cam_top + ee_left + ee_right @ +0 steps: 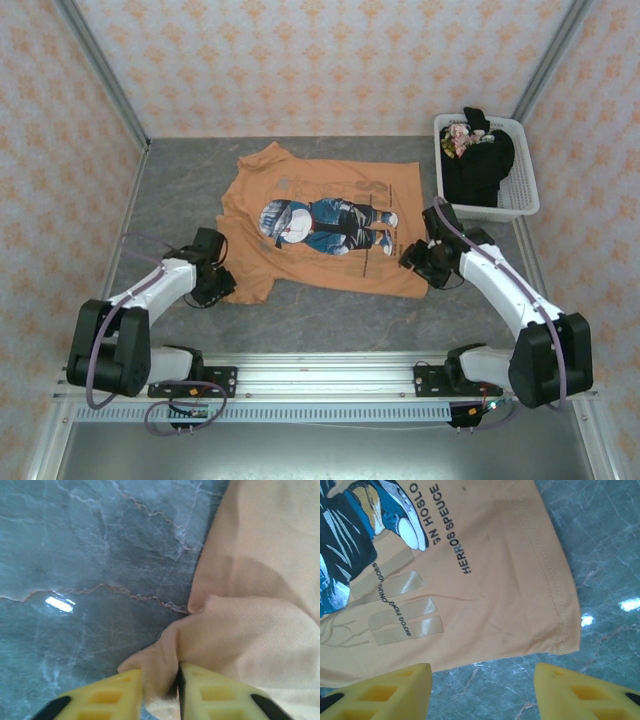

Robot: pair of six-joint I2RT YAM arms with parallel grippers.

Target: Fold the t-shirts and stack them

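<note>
Left gripper [160,676] — tight on orange-tan t-shirt [260,580]

Black tee [482,168] print mostly buried in basket [526,192].

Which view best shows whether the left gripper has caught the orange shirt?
Left wrist: the left gripper is shut on a bunched fold of the orange shirt. Top external shows it at the shirt's edge, pinch too small to judge. Right wrist shows the hem corner before the open right gripper.

L fingers [100,700] prob. clamped — R fingers [385,692] apart.
</note>
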